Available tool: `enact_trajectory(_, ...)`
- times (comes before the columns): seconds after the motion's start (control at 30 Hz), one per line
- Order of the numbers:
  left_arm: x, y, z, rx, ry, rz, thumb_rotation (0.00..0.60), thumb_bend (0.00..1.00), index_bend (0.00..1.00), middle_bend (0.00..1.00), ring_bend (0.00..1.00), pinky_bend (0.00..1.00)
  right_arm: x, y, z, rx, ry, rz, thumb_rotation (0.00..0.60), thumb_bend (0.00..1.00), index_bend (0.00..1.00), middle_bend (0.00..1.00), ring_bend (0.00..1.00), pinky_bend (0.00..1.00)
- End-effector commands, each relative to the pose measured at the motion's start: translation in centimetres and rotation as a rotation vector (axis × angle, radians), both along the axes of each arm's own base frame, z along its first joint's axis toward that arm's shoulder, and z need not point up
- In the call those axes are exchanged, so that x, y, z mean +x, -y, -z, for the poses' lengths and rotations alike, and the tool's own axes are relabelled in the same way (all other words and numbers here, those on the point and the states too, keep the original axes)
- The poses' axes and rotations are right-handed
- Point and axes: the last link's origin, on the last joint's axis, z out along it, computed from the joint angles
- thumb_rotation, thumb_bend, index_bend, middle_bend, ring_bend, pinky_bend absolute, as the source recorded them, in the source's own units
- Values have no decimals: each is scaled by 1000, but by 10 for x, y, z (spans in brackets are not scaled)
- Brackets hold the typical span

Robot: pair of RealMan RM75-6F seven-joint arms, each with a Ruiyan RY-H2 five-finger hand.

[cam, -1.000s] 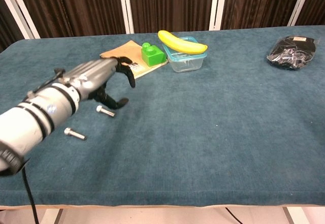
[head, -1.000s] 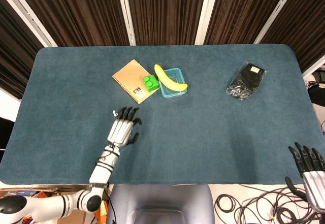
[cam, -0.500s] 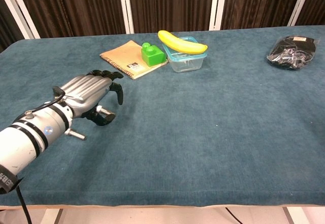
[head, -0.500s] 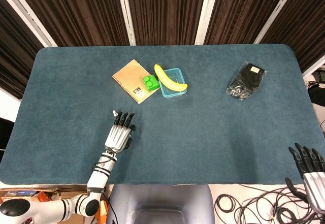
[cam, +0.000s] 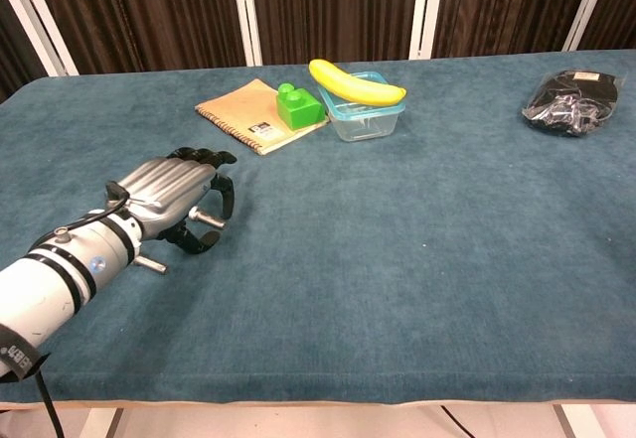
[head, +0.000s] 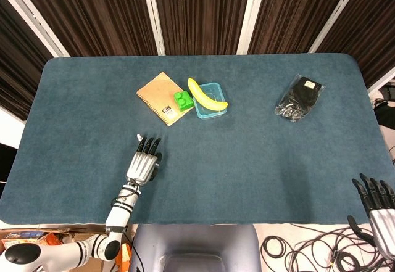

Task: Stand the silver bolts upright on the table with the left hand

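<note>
Left hand (cam: 174,188) low over the near-left table (head: 259,155), fingers curled around the lying silver bolt (cam: 207,219), apparently not yet pinching; second bolt (cam: 149,262) beside the wrist could get knocked by the forearm.

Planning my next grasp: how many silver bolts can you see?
3: one bolt lying under the left hand, another bolt lying beside its wrist, and one at its fingertips. More may be hidden.

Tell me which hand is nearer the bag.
Right. The right hand sits off the table's near right corner, below the bag; the left hand is far across near the bolts.
</note>
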Motion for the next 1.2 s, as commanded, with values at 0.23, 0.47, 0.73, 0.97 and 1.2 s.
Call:
enact_trajectory(0.23,-1,0,2,0,-6,5,600,362,528,55,0,0,0,-1,-1,-3,2,1,600,289,0,0,0,36)
enact_trajectory(0.47,-2,-3,3,0,-10,-3,600,363,550,56,0,0,0,0,-1,-4,3,0,600,290,0,0,0,36)
enact_trajectory(0.73,-2,-3,3,2,-10,-2,600,366,571,60,0,0,0,0,-1,-3,2,0,600,290,0,0,0,36)
enact_trajectory(0.97,2,-4,-2,16,28,8,600,381,604,67,0,0,0,-1,-1,-3,3,-1,600,290,0,0,0,36)
enact_trajectory(1.2,4,-7,-13,44,65,10,600,381,606,69,0,0,0,-1,-1,-4,3,-3,600,290,0,0,0,36)
